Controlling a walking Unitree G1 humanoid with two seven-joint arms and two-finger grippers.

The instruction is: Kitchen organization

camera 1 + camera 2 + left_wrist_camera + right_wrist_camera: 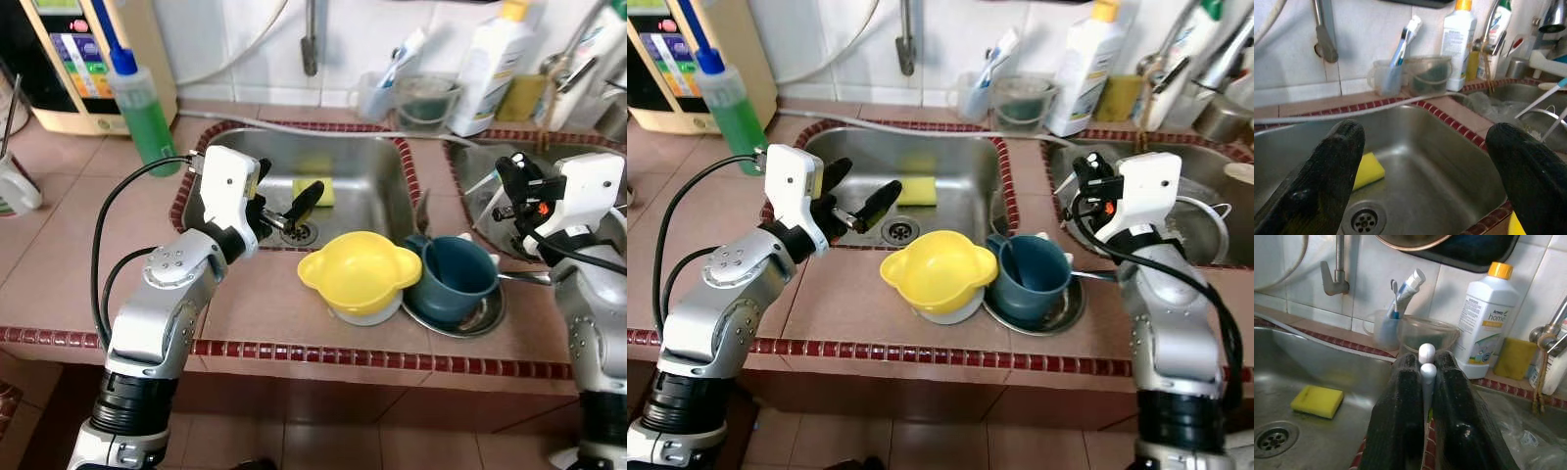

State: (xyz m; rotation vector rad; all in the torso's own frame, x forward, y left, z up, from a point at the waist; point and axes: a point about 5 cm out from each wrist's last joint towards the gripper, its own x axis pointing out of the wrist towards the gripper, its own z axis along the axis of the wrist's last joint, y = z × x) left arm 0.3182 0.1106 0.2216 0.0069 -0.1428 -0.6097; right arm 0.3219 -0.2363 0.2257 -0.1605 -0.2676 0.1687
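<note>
Left end effector (pixel 284 211): fingers spread wide, holding nothing, hovering over the left sink.
Right end effector (pixel 1422 396): fingers pinched narrow on thin white sticks (pixel 1426 363), raised over the edge of the right sink.
Left sink (pixel 377 162): steel basin with a yellow sponge (pixel 315 191) near the drain.
Right sink (pixel 1215 181): crowded, with a steel pot (pixel 1205 230) inside.
Table (pixel 78 225): tiled; near the front edge, a yellow bowl (pixel 360 272) stacked on a white one, touching a blue mug (pixel 456 279) on a steel plate.
Backsplash clutter: green bottle (pixel 144 110), toothbrush cup (pixel 1387 330), white detergent bottle (pixel 1488 318).
Risk: the rounded sticks could slip from so slight a pinch.
Obstruction: bowl and mug sit between the arms; a sweep could knock them off the front edge.
</note>
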